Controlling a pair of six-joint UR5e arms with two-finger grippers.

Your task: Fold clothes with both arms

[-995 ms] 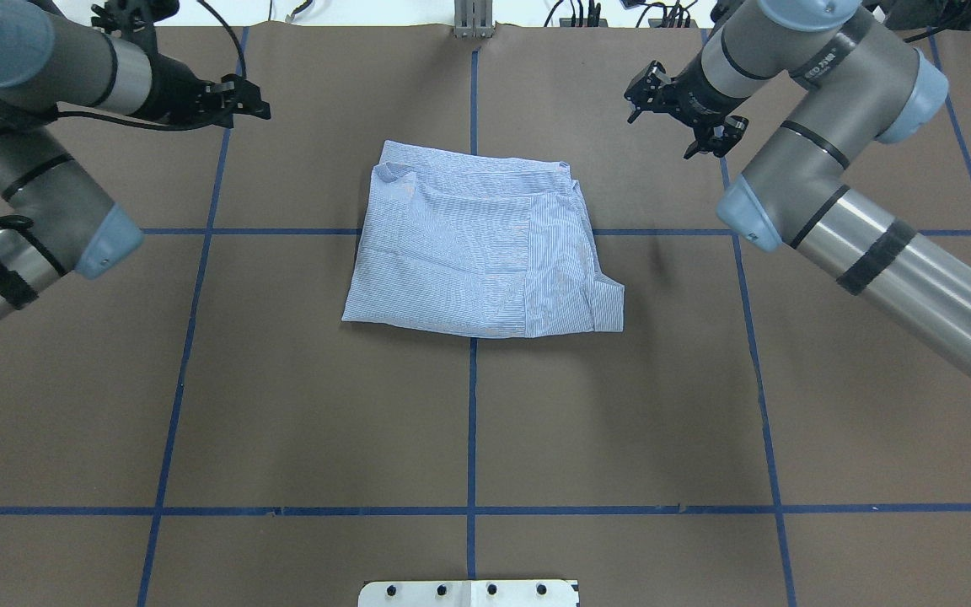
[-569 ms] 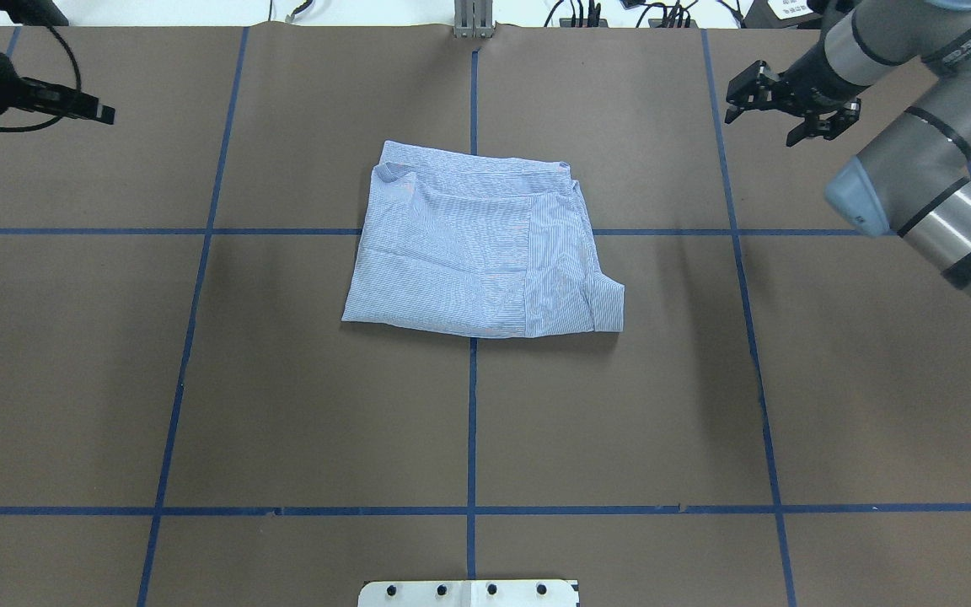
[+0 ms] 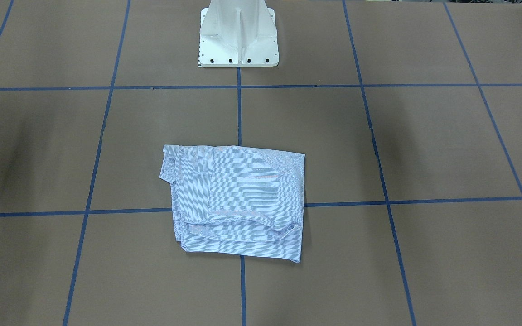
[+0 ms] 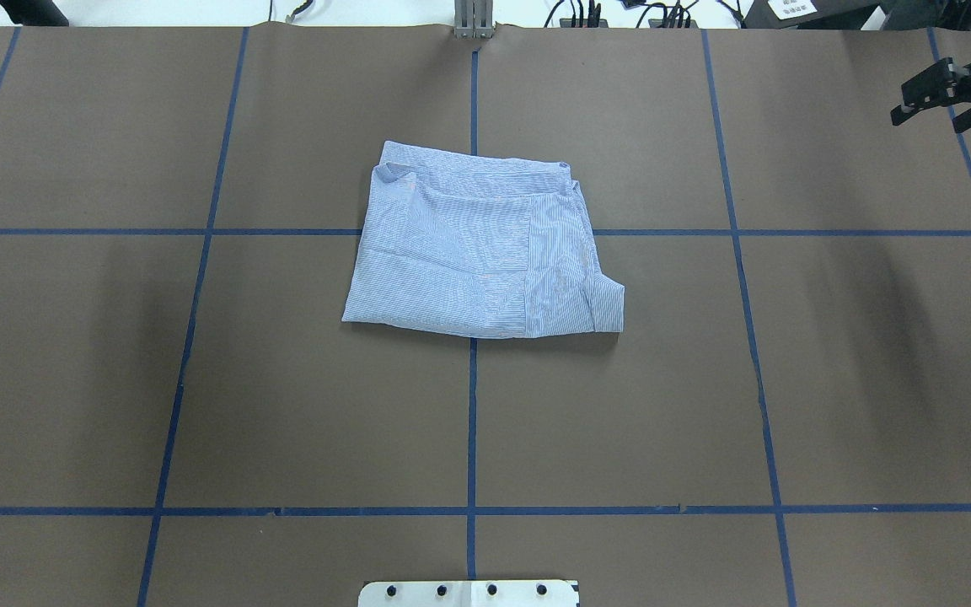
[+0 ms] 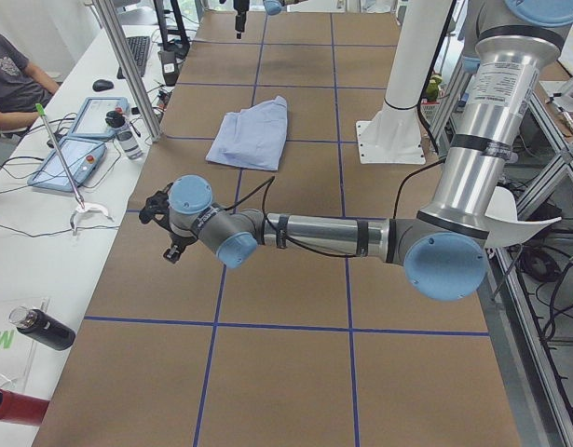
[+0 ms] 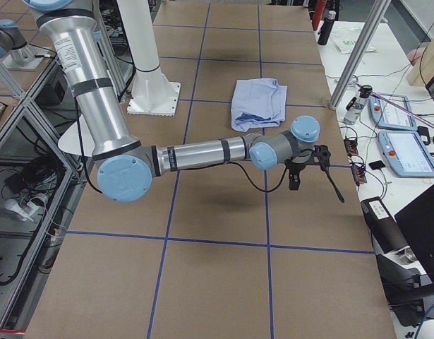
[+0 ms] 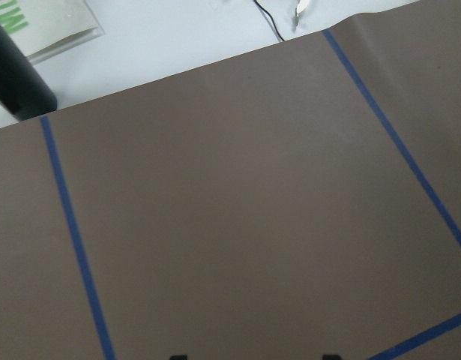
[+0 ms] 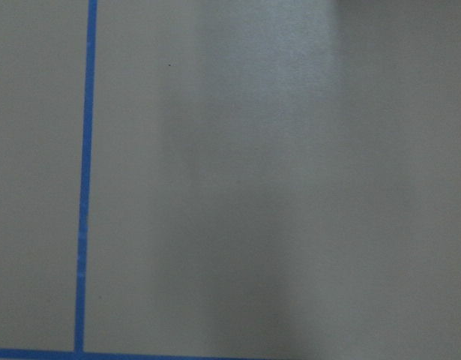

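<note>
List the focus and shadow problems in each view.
Right wrist view: soft and washed out, with a dim band down the middle, right of the tape line. Left wrist view: sharp. Overhead view: even light, faint broad shadows on the table either side of the shirt. Front-facing view: similar dark patches left and right.

Light blue striped shirt [image 4: 477, 261] folded into rough rectangle, lying flat; left arm [image 5: 323, 233], right arm [image 6: 195, 152] outstretched, well away.
</note>
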